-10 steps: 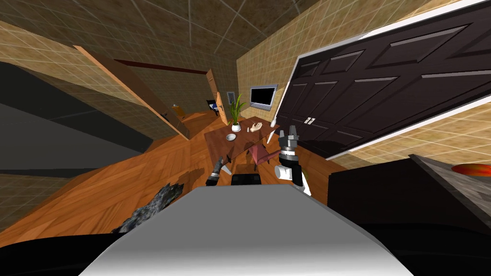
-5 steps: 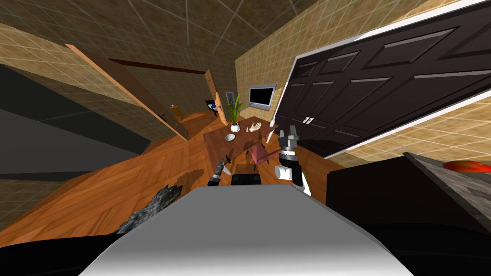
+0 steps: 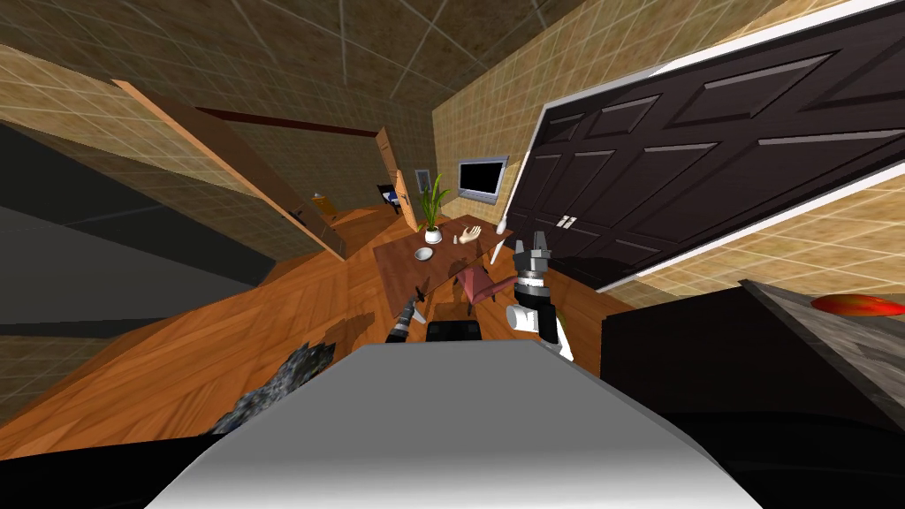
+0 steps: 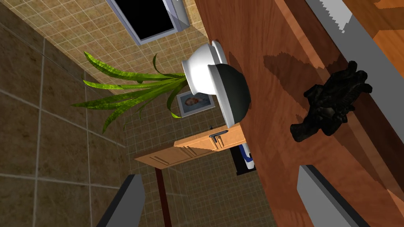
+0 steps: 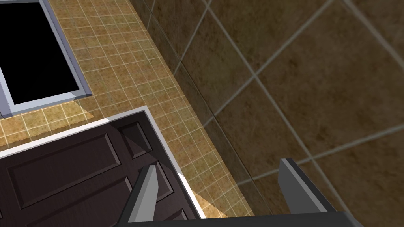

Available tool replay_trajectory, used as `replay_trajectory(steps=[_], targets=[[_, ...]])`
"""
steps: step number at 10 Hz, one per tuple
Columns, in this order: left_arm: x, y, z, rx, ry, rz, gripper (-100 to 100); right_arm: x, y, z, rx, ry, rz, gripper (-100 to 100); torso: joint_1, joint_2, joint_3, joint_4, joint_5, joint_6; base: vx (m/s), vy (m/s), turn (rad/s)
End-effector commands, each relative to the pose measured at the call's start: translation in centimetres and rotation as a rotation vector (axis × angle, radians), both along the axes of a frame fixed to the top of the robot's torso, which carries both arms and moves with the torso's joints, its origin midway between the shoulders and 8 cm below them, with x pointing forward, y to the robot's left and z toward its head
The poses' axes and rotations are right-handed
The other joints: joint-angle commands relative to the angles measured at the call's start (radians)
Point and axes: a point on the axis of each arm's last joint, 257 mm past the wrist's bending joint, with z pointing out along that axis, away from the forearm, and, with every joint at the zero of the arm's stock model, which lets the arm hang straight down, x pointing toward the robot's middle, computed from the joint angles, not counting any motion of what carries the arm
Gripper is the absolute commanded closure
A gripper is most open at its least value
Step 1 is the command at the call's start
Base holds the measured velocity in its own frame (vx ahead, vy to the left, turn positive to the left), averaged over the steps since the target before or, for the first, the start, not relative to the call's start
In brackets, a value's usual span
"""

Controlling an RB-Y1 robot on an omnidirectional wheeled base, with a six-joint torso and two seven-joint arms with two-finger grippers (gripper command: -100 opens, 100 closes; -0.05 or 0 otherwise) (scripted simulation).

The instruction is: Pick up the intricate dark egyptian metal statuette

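The dark, knobbly statuette (image 4: 331, 103) stands on the brown wooden table (image 4: 276, 130), close to the table's edge. My left gripper (image 4: 225, 197) is open, a short way off from the statuette. The figure lies ahead of one finger (image 4: 327, 195), off to the side of the gap, with nothing between the fingers. In the head view the left gripper (image 3: 417, 305) reaches toward the near end of the table (image 3: 398, 265). My right gripper (image 3: 533, 250) is held up beside the table, open and holding nothing (image 5: 223, 189).
On the table stand a white pot with a green plant (image 4: 197, 75), a bowl (image 4: 232, 94) and a pale hand-shaped ornament (image 3: 471, 234). A red chair (image 3: 477, 283) sits at the table. A dark cabinet (image 3: 707, 353) is at my right and a dark double door (image 3: 707, 159) beyond it.
My left gripper has edged forward toward the table's near end. The whole view has shifted a little, so I have moved slightly. The right arm holds its pose.
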Motion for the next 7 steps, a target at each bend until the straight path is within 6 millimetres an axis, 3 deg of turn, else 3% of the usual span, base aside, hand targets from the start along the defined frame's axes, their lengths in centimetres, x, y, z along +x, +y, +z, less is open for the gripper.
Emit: replay_trajectory(steps=[1,7], targets=[[-0.5,-0.2,-1.5,0.001,0.034,0.001,-100,0.0,0.0,0.0,0.000,0.000,0.000,0,0.000,0.000,0.000,0.000,0.000,0.000,0.010,0.000,-0.003],[-0.7,-1.0,-4.2,0.003,0.091,0.001,-100,0.0,0.0,0.0,0.000,0.000,0.000,0,0.000,-0.001,0.000,0.000,0.000,0.000,0.011,0.004,0.004]])
